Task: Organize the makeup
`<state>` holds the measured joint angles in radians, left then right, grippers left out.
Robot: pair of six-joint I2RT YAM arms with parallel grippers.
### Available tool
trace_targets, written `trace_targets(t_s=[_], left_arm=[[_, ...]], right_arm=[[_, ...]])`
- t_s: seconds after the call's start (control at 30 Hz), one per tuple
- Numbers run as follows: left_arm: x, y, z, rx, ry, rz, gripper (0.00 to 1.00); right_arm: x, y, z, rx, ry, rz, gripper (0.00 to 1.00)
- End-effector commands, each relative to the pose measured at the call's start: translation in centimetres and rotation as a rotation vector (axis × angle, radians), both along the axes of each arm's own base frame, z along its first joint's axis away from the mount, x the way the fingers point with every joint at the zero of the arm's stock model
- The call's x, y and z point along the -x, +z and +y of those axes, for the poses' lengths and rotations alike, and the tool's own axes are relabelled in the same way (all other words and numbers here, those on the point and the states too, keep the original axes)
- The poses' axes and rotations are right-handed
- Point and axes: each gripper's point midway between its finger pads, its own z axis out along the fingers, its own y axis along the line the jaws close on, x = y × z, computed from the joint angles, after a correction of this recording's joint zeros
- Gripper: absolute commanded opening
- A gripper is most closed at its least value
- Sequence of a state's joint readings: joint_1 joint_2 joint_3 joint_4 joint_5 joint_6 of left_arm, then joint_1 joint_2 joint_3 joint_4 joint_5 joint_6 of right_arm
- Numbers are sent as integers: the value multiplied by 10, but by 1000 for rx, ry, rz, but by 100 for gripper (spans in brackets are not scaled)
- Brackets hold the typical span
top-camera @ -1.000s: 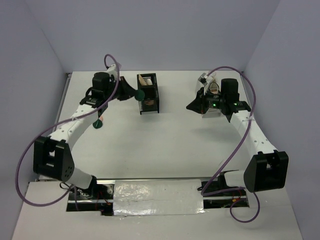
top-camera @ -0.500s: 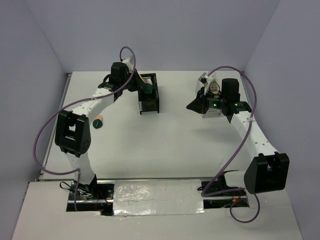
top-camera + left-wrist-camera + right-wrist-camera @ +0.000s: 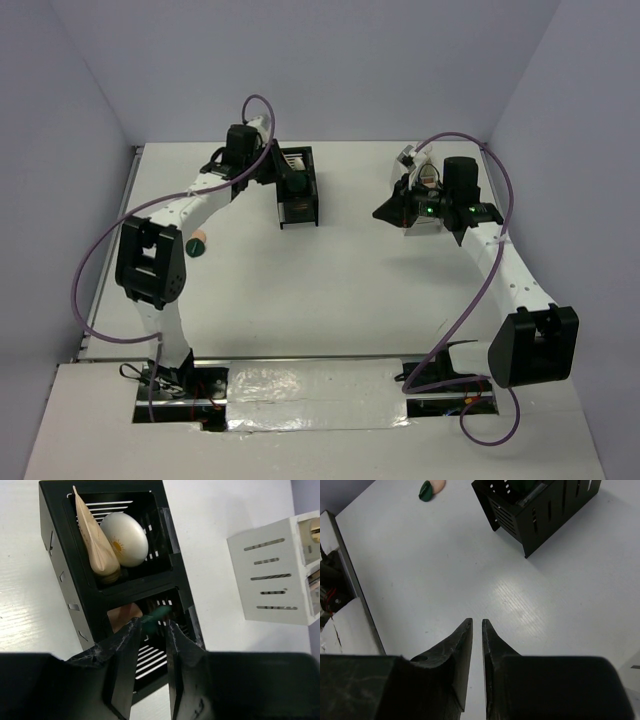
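The black slotted organizer [image 3: 298,208] stands at the back middle. In the left wrist view its far compartment [image 3: 60,545] holds a beige flat piece [image 3: 97,545] and the white-gold oval compact [image 3: 125,538]. My left gripper [image 3: 151,625] is over the near compartment, letting go of a dark green round compact [image 3: 157,614], with a peach thing [image 3: 122,617] beneath it. It shows in the top view [image 3: 288,178] at the box's left wall. A peach and dark green round piece [image 3: 197,243] lies on the table at the left, also in the right wrist view [image 3: 431,488]. My right gripper [image 3: 476,625] is shut and empty.
The white grid-sided organizer [image 3: 272,575] stands to the right of the black box, under my right wrist in the top view [image 3: 424,212]. The black box also shows in the right wrist view [image 3: 540,510]. Purple cables loop over both arms.
My left arm has moved a little right and down, carrying the green compact to the black organizer's near compartment. The right arm has not moved.
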<state>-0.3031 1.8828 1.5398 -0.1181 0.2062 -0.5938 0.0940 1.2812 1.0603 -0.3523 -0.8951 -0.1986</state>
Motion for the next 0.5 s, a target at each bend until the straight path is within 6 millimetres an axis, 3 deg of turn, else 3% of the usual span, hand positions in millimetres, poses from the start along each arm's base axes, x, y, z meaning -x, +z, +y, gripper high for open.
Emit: trace_targets(t_s=[0.0, 0.17, 0.33, 0.37, 0.4, 0.47], left_arm=[[-8, 2, -4, -20, -13, -20, 40], [-7, 7, -3, -19, -17, -34, 40], [1, 42, -1, -15, -24, -106, 34], [5, 44, 2, -18, -21, -113, 29], [11, 65, 5, -9, -19, -159, 25], [24, 73, 10, -21, -30, -185, 11]], right_arm=[[0, 15, 2, -7, 5, -51, 21], [0, 15, 1, -4, 2, -54, 21], [0, 15, 1, -3, 5, -55, 25], [0, 15, 1, 0, 5, -55, 29], [0, 16, 1, 3, 5, -58, 42], [0, 17, 0, 10, 1, -65, 57]])
